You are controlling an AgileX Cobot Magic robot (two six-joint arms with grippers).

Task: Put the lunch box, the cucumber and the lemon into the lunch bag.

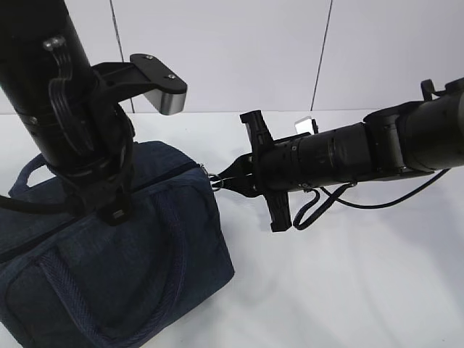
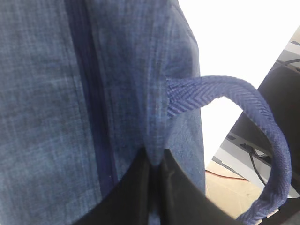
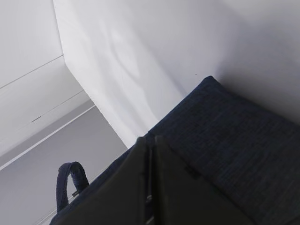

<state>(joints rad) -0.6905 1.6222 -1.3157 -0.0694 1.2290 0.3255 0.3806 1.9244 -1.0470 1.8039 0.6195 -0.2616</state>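
1. The lunch bag point(image 1: 116, 268) is seen standing on the white desk point(image 1: 348, 290), with its zipper line point(image 2: 91, 93) closed along the top.
2. The left claw point(image 2: 154, 161) is pressed onto the top of the lunch bag beside the zipper line, its fingers brought together on a pinch of the fabric.
3. The right claw point(image 1: 230, 176) is held at the bag's end, closed on the silver ring pull point(image 1: 215, 179).
4. One strap handle point(image 2: 262, 136) is arched off the bag's side.
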